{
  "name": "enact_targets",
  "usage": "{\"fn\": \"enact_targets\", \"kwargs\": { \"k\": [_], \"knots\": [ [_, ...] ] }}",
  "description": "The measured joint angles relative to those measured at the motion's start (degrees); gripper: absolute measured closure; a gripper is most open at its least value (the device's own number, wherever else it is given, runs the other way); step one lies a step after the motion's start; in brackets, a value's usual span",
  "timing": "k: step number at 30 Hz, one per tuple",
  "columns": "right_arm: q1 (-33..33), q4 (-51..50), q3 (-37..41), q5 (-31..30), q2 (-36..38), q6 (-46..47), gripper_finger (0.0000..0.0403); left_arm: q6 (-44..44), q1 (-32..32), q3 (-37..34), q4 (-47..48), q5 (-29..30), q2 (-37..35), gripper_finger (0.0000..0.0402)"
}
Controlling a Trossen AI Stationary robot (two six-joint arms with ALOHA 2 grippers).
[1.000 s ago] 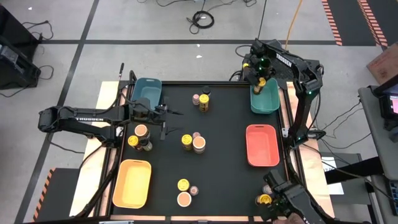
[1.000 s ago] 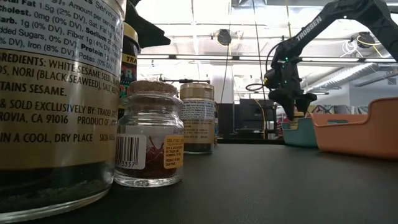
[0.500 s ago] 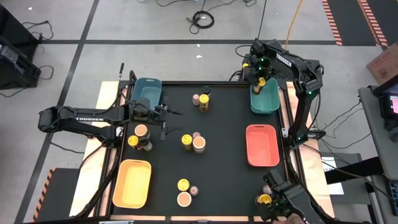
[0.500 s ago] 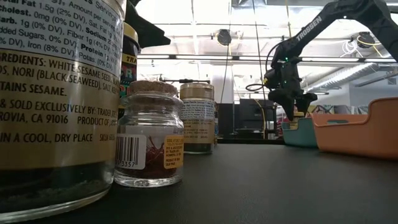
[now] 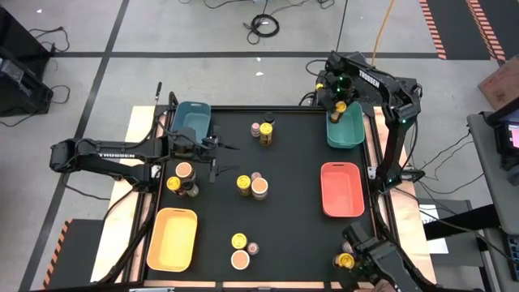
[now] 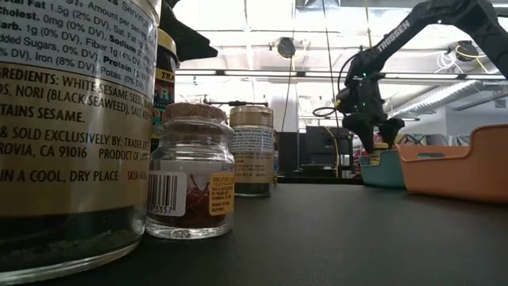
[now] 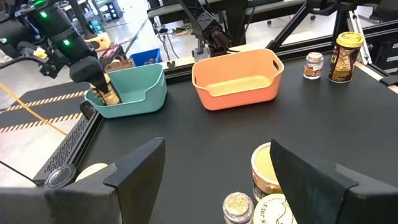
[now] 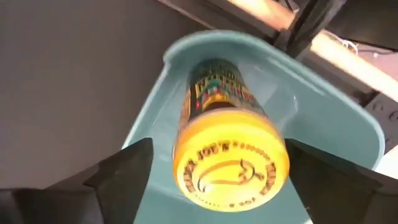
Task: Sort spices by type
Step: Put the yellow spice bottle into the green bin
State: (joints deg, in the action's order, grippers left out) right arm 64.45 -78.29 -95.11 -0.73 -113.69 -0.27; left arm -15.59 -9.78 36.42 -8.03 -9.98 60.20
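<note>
My right gripper (image 5: 340,107) hangs over the teal tray (image 5: 350,134) at the table's far right corner, its fingers open on either side of a yellow-lidded jar (image 8: 230,155). That jar stands tilted inside the tray (image 7: 109,93). My left gripper (image 5: 220,161) waits open and empty above the table's left side. The other jars stand on their bases in groups: far middle (image 5: 263,130), centre (image 5: 251,185), left (image 5: 182,180) and near edge (image 5: 242,250). My right gripper comes at the jar from above, fingers pointing down beside its lid (image 8: 230,168). Tray shows between one finger (image 8: 127,168) and the lid. The other finger (image 8: 323,174) meets the lid's rim in the wrist view; I cannot tell whether it touches.
A blue-green tray (image 5: 193,120) sits at the far left, a coral tray (image 5: 341,189) at the right and a yellow tray (image 5: 173,238) at the near left. One more yellow-lidded jar (image 5: 345,260) is by the near right corner. Open black table lies between the jar groups.
</note>
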Motion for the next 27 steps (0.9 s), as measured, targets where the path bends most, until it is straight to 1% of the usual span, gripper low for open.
{"fn": "enact_targets", "kwargs": {
  "k": [2, 5, 7, 10, 17, 22, 27],
  "knots": [
    [0.0, -0.98, 0.0, -2.31, 0.0, -0.04, 0.0041, -0.02, 0.0, 0.0, 0.0, 0.0, 0.0, 0.0112],
    [-0.14, -1.35, -0.75, -7.65, 0.0, 0.03, 0.0037, -0.02, 0.0, 0.0, 0.0, 0.0, 0.0, 0.0112],
    [-0.41, -1.36, -1.63, -8.99, 0.0, 0.83, 0.0037, 0.02, 0.05, 0.0, 0.0, 0.0, 0.0, 0.0112],
    [-1.28, -1.33, -3.54, -7.92, 0.0, 0.71, 0.0037, 0.04, 0.07, 0.0, 0.0, 0.0, 0.0, 0.0112],
    [-4.05, -1.57, -9.03, -7.87, 0.0, 0.08, 0.0037, 0.08, 0.07, 0.0, 0.02, 0.0, 0.0, 0.0112],
    [-6.7, -2.26, -15.05, -7.86, 0.0, -0.2, 0.0037, 0.09, 0.07, 0.0, 0.02, 0.0, 0.0, 0.0112],
    [-11.63, -3.01, -21.04, -3.3, 0.02, -1.85, 0.0037, 0.2, 0.07, 0.03, 1.13, 0.0, -0.02, 0.0112]
  ]
}}
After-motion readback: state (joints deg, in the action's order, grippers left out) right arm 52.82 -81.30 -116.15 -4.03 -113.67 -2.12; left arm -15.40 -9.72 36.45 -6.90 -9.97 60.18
